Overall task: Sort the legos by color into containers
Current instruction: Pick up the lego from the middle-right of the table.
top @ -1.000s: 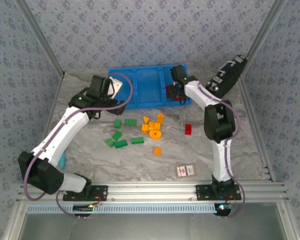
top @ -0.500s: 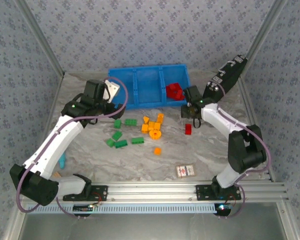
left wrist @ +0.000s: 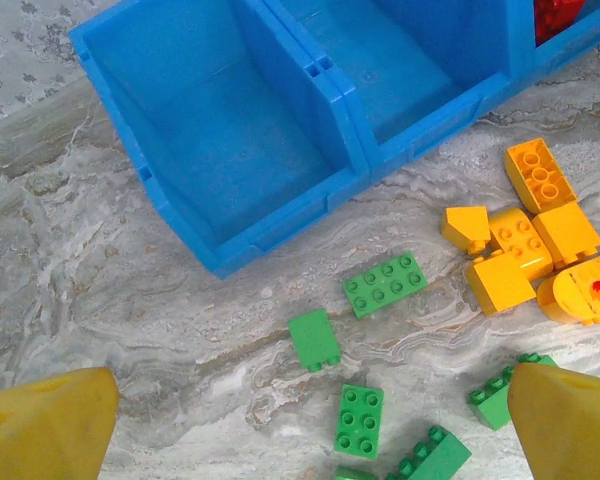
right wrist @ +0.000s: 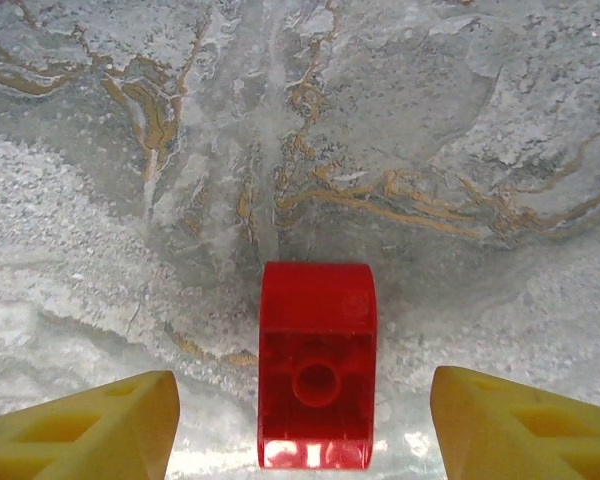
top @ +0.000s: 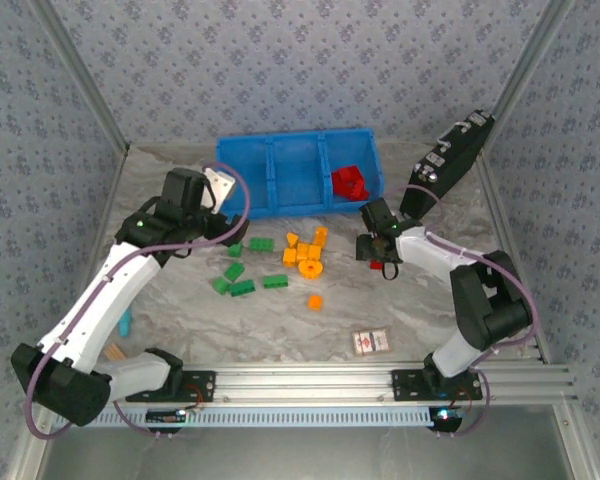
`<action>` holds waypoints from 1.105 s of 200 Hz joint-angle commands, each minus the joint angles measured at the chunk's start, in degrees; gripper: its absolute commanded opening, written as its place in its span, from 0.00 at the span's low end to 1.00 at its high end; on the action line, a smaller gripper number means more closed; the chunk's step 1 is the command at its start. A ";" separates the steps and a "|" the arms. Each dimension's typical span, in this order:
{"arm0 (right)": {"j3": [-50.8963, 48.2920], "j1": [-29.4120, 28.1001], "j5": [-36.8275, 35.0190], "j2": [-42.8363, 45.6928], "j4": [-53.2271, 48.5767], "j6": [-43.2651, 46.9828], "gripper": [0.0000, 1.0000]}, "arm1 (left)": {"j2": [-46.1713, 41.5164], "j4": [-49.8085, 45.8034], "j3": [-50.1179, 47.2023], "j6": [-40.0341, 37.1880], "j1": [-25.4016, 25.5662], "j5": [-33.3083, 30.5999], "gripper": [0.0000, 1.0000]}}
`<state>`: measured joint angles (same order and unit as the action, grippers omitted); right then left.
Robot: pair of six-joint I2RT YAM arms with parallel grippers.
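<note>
Nearest my bases, on the marbled worktop [top: 280, 335], lie a small red-and-white card [top: 370, 341] to the right and a light blue stick [top: 126, 321] beside my left arm. A little farther out, a lone orange lego [top: 314, 301] sits apart from the others. Past it, the green legos [top: 242, 287] are scattered left of centre, and the orange cluster [top: 305, 250] sits just to their right.

My right hand [right wrist: 305, 425] hangs over a single red lego [right wrist: 317, 365] whose hollow underside shows. Its fingers [right wrist: 90, 430] are spread, one on each side, and neither touches it.

My left hand [left wrist: 300, 425] is spread wide above the green legos, near the left compartment of the blue tray [top: 248, 172]. The tray's right compartment holds a pile of red legos [top: 350, 182]. Farthest right, a black device [top: 450, 150] leans at the worktop's edge.
</note>
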<state>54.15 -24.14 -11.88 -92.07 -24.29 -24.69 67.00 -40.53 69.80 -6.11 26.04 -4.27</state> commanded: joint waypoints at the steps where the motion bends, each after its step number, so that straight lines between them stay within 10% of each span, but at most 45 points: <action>1: 0.31 -0.12 -2.05 -3.41 0.37 -1.11 0.70 | -1.46 -0.36 -0.87 0.57 0.24 0.73 1.00; 42: 1.12 -0.29 -2.79 -6.38 0.36 -1.46 0.70 | -1.65 0.06 -1.67 0.66 0.24 0.93 1.00; 141: 5.77 -0.55 -3.24 -8.56 -4.13 -0.74 0.30 | 0.03 0.02 -0.65 -0.25 0.08 -0.11 1.00; 221: 29.89 0.32 -2.97 -15.08 -8.44 6.23 0.27 | 1.98 1.25 -1.57 -0.01 -1.27 0.49 1.00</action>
<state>76.51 -24.51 -14.20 -103.13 -30.79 -21.98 67.46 -40.42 68.20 -6.00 25.30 -4.29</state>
